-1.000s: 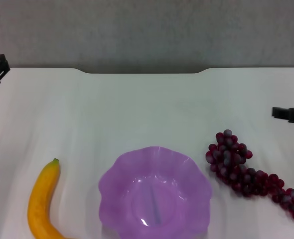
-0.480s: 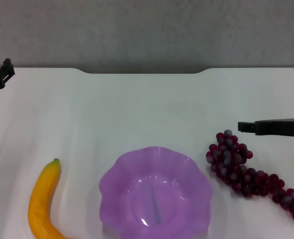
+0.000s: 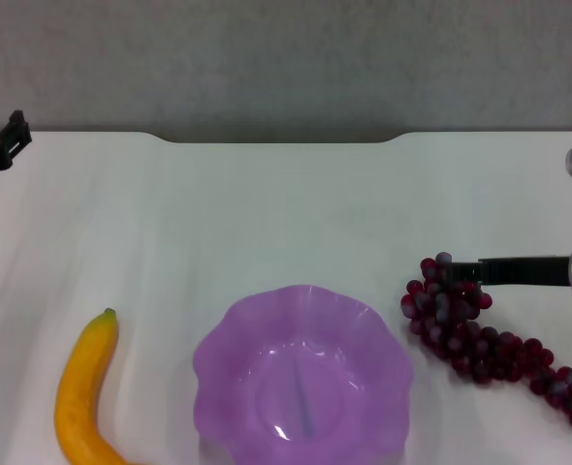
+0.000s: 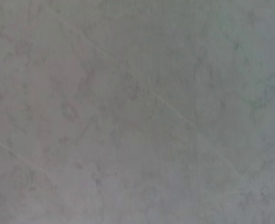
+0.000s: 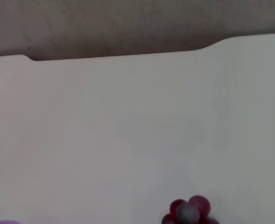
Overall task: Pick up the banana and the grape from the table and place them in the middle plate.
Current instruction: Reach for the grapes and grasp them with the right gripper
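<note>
The banana (image 3: 80,387) lies on the white table (image 3: 267,213) at the front left, stem tip pointing away. The purple middle plate (image 3: 218,363) sits front centre with nothing in it. The grape (image 3: 480,334) lies to the right of the plate, tapering toward the front right. Its top grapes also show in the right wrist view (image 5: 189,212). My right gripper (image 3: 488,270) reaches in from the right edge, its tip at the far, wide end of the grape. My left gripper (image 3: 3,145) is at the far left edge of the table, well away from the banana.
The table's notched far edge (image 3: 276,141) runs in front of a grey wall. The left wrist view shows only a grey surface. Bare table lies between the plate and the far edge.
My right gripper has come in from the right edge, moving left and nearer, and its tip now reaches the top of the grape. The left gripper has barely shifted.
</note>
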`<state>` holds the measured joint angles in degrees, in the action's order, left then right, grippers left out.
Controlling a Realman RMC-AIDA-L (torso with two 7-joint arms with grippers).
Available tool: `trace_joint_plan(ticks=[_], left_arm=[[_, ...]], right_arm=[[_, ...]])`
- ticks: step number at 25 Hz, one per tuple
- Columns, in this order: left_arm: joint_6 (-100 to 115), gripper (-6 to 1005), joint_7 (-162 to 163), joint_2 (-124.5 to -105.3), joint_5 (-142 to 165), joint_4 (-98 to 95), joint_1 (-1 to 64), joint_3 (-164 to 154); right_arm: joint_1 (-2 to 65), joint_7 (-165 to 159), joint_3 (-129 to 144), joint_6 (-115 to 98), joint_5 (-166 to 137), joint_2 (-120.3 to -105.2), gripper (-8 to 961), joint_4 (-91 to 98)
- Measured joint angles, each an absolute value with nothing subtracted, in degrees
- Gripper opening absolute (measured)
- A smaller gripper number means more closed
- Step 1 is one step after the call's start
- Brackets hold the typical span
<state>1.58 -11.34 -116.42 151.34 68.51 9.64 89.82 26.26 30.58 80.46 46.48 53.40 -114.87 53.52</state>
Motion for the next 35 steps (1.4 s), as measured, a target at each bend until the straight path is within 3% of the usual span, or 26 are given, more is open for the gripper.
trace_joint_plan(ticks=[7, 26, 31, 35], left_arm=[[1.58, 834, -11.34, -116.4, 151.34, 68.52, 9.75, 89.83], [1.58, 833, -11.35, -116.36, 151.34, 68.5, 9.84, 89.57], [1.58, 834, -11.35, -116.36, 151.35, 68.5, 9.84, 89.47], [1.58, 834, -11.34, -116.37, 151.35, 68.47, 9.84, 89.49]], right_arm=[[28.59, 31.71, 80.1, 46.01, 53.47, -114.84, 665, 48.49], [32.07, 33.73, 77.88, 42.75, 53.12, -114.79, 529, 40.42], [32.47, 33.7, 77.84, 41.6, 52.82, -114.78, 379, 38.94], [32.49, 33.68, 77.86, 41.47, 52.63, -114.79, 342, 38.89]])
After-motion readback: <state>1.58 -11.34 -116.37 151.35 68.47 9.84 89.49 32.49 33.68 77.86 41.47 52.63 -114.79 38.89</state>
